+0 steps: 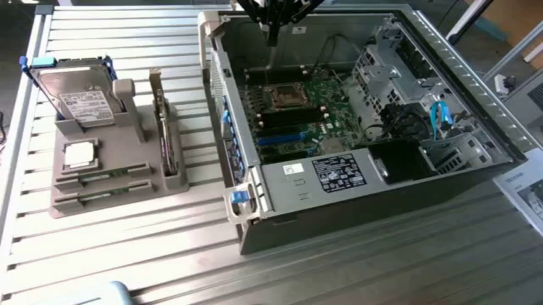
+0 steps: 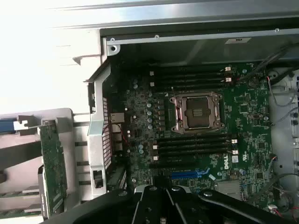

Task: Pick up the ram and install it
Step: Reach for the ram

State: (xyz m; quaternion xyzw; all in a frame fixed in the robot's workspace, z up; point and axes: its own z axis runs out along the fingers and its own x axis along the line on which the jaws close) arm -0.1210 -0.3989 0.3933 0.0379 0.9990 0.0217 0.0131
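Two ram sticks lie flat in the front slots of the grey holder [image 1: 114,149] at the exterior view's left, one ram stick [image 1: 106,174] behind the other [image 1: 100,198]. My gripper [image 1: 271,35] hangs over the far end of the open computer case [image 1: 357,210], well away from the holder. Its fingers are shut with nothing between them. In the wrist view the gripper [image 2: 163,205] hovers above the motherboard [image 2: 243,107], whose black memory slots [image 2: 191,144] run on both sides of the bare processor socket [image 2: 196,112].
The holder also carries a silver hard drive [image 1: 75,95] and an upright card with a metal bracket [image 1: 161,127]. Inside the case are drive cages [image 1: 386,70], blue cables [image 1: 439,117] and a grey power supply [image 1: 403,159]. Slatted metal table [image 1: 127,254] surrounds everything.
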